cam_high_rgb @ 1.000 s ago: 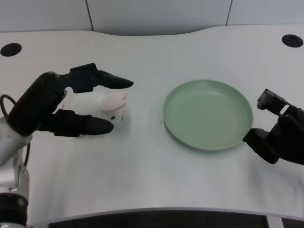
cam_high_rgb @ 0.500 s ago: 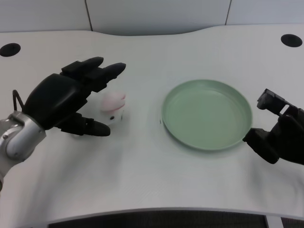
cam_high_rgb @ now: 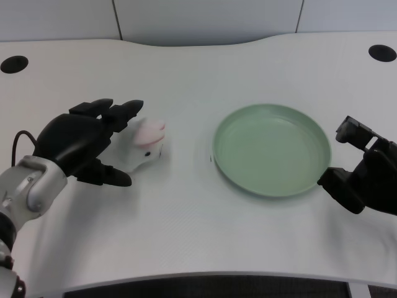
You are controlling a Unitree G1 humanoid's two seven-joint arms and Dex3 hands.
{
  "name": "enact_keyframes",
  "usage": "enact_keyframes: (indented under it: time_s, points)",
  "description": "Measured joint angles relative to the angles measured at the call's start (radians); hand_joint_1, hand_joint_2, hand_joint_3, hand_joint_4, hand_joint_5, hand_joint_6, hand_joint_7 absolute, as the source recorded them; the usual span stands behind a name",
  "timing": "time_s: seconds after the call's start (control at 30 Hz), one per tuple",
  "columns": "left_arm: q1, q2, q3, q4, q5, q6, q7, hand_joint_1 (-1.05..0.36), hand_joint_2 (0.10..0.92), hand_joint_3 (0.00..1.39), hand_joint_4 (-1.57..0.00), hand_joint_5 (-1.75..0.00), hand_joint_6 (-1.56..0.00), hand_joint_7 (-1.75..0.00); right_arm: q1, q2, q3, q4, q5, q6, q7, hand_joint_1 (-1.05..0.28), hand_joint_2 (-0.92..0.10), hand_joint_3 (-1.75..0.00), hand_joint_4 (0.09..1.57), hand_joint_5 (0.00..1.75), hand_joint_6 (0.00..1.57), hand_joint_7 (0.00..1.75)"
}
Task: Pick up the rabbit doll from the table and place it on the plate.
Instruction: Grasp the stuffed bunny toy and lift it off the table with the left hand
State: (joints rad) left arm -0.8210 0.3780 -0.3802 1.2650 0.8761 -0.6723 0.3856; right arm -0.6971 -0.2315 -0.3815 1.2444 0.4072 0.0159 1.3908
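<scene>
The rabbit doll (cam_high_rgb: 145,143), white with pink ears, lies on the white table left of centre. My left hand (cam_high_rgb: 84,140) is just left of it, fingers spread, the upper fingertips (cam_high_rgb: 131,108) reaching over the doll's back and the thumb lower on the table. Nothing is held in it, and its palm hides part of the doll's white body. The light green plate (cam_high_rgb: 221,162) sits to the right of the doll with nothing on it, about a hand's width away.
My right hand (cam_high_rgb: 365,177) rests at the plate's right rim. Two black round holes (cam_high_rgb: 13,64) (cam_high_rgb: 381,53) mark the table's far corners. The table's front edge (cam_high_rgb: 198,276) runs along the bottom of the view.
My left hand has lowered, and it still brackets the doll. The doll has stayed on the table, tilted slightly.
</scene>
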Motion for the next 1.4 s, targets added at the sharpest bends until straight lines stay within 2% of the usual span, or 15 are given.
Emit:
enact_keyframes:
  time_s: [0.2,0.23,0.3,0.4,0.53,0.6,0.67,0.73,0.93,1.07,1.13,1.17,1.2,1.27,1.4]
  points:
    - [-0.007,-0.026,-0.027,0.044,-0.040,0.039,0.017,-0.66,0.807,0.00,-0.54,-0.06,-0.32,-0.01,0.000,0.000,0.000,0.000,0.000,0.000,0.000,-0.65,-0.92,-0.04,1.09,1.75,0.87,1.75]
    - [-0.007,-0.028,-0.029,0.046,-0.053,0.048,0.017,-0.46,0.819,0.00,-0.74,-0.10,-0.57,-0.06,0.000,0.000,0.000,0.000,0.000,0.000,0.000,-0.65,-0.92,-0.04,1.09,1.75,0.87,1.75]
    - [-0.008,-0.035,-0.028,0.054,-0.071,0.080,0.022,-0.34,0.827,0.00,-0.87,-0.09,-0.73,-0.04,0.000,0.000,0.000,0.000,0.000,0.000,0.000,-0.65,-0.92,-0.04,1.08,1.75,0.86,1.75]
    - [-0.011,-0.044,-0.035,0.058,-0.096,0.104,0.032,-0.27,0.864,0.01,-1.03,-0.14,-0.93,-0.09,0.000,0.000,0.000,0.000,0.000,0.000,0.000,-0.65,-0.92,-0.05,1.08,1.75,0.86,1.75]
    - [-0.024,-0.046,-0.054,0.062,-0.106,0.123,0.032,-0.23,0.897,0.01,-1.12,-0.17,-1.02,-0.08,0.000,0.000,0.000,0.000,0.000,-0.006,0.000,-0.66,-0.92,-0.04,1.08,1.75,0.86,1.75]
    - [-0.030,-0.048,-0.062,0.064,-0.108,0.127,0.031,-0.23,0.899,0.01,-1.13,-0.18,-1.04,-0.08,0.000,0.000,0.000,0.000,0.000,-0.006,0.001,-0.67,-0.92,-0.04,1.08,1.75,0.86,1.75]
    - [-0.035,-0.052,-0.070,0.066,-0.108,0.134,0.026,-0.23,0.916,0.02,-0.91,-0.64,-1.09,-0.05,0.000,0.000,0.000,-0.001,0.000,-0.009,0.001,-0.67,-0.92,-0.04,1.08,1.75,0.86,1.75]
    - [-0.041,-0.057,-0.080,0.069,-0.109,0.144,0.020,-0.20,0.920,0.03,-0.76,-0.94,-1.13,-0.04,0.000,0.000,0.000,-0.001,0.000,-0.014,0.001,-0.67,-0.92,-0.04,1.08,1.75,0.86,1.75]
    - [-0.054,-0.070,-0.089,0.074,-0.114,0.161,-0.008,-0.17,0.921,0.03,-0.67,-1.09,-1.15,-0.05,0.000,0.000,0.000,-0.001,0.000,-0.016,0.001,-0.66,-0.92,-0.04,1.09,1.75,0.87,1.75]
    - [-0.058,-0.076,-0.096,0.078,-0.122,0.173,-0.012,-0.34,0.875,0.00,-0.71,-0.68,-0.97,-0.01,0.000,0.000,0.000,-0.001,0.000,-0.023,0.001,-0.67,-0.92,-0.04,1.09,1.75,0.87,1.75]
    - [-0.061,-0.081,-0.103,0.079,-0.125,0.182,-0.015,-0.37,0.866,0.00,-0.73,-0.60,-0.94,-0.01,0.000,0.001,0.000,-0.001,0.000,-0.026,0.001,-0.67,-0.92,-0.05,1.09,1.75,0.87,1.75]
    - [-0.064,-0.083,-0.107,0.081,-0.125,0.185,-0.027,-0.68,0.897,0.04,-0.42,-0.34,-0.57,0.00,0.000,0.001,0.000,-0.001,0.000,-0.026,0.001,-0.67,-0.92,-0.05,1.09,1.75,0.87,1.75]
    - [-0.069,-0.083,-0.110,0.083,-0.127,0.190,-0.049,-0.81,0.909,0.07,-0.31,-0.21,-0.42,0.00,0.000,0.001,0.000,-0.001,0.000,-0.026,0.001,-0.67,-0.92,-0.05,1.09,1.75,0.87,1.75]
    - [-0.076,-0.085,-0.116,0.087,-0.128,0.202,-0.096,-0.94,0.918,0.11,-0.23,-0.10,-0.29,0.00,0.000,0.001,0.000,-0.002,0.000,-0.026,0.001,-0.67,-0.92,-0.04,1.10,1.75,0.87,1.75]
    - [-0.076,-0.089,-0.126,0.091,-0.128,0.210,-0.134,-0.98,0.921,0.17,-0.20,-0.06,-0.25,0.00,0.000,0.000,0.000,-0.002,0.001,-0.026,0.001,-0.67,-0.92,-0.05,1.09,1.75,0.85,1.75]
